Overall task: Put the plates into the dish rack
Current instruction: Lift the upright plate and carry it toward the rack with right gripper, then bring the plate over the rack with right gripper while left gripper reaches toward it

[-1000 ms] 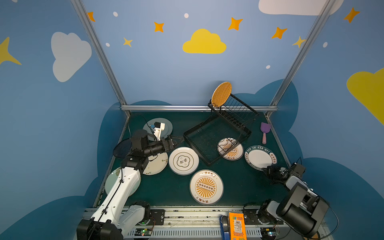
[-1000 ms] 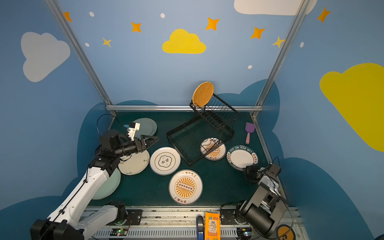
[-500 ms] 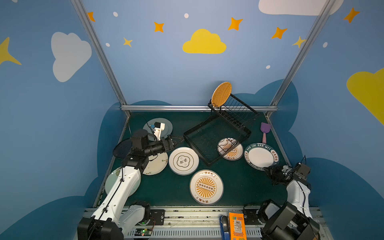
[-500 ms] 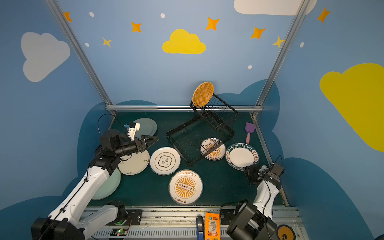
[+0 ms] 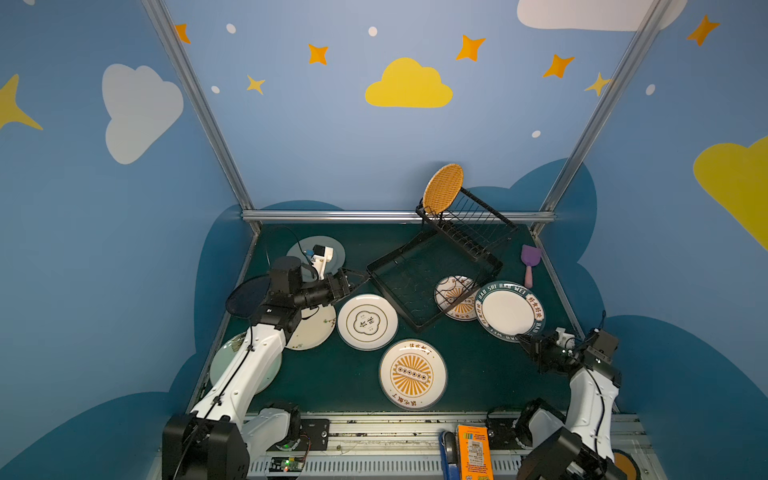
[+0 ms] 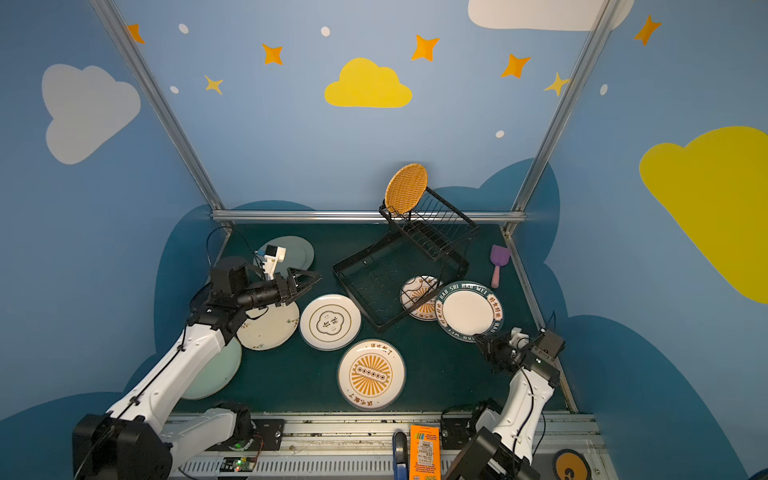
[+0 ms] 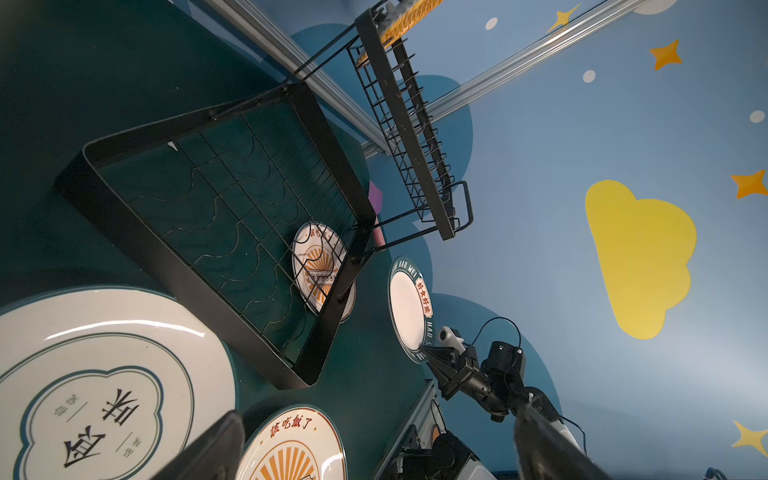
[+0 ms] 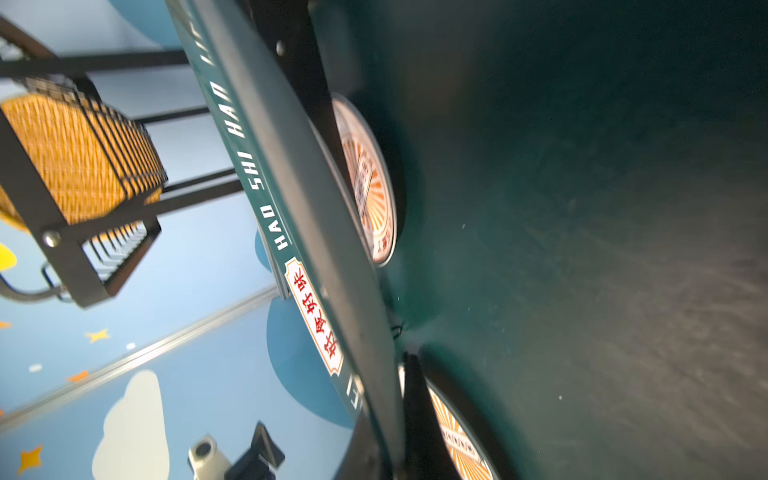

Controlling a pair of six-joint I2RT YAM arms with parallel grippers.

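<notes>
Pinching the teal lettered plate [image 5: 509, 311] by the rim nearest its wrist, the right gripper [image 5: 527, 341] is clamped on it. The plate tilts up off the surface [image 5: 478, 374] and reaches away from the gripper toward the dish rack [image 5: 392, 297], overlapping a sunburst plate [image 5: 453, 295]. The left gripper [image 6: 305, 277] hangs wide open and empty beside the rack's tray corner. The plate looks rigid and glazed, so probably slick and chip-prone. Held at one edge, its weight likely levers against the grip, so a deep bite on the rim suits it.
</notes>
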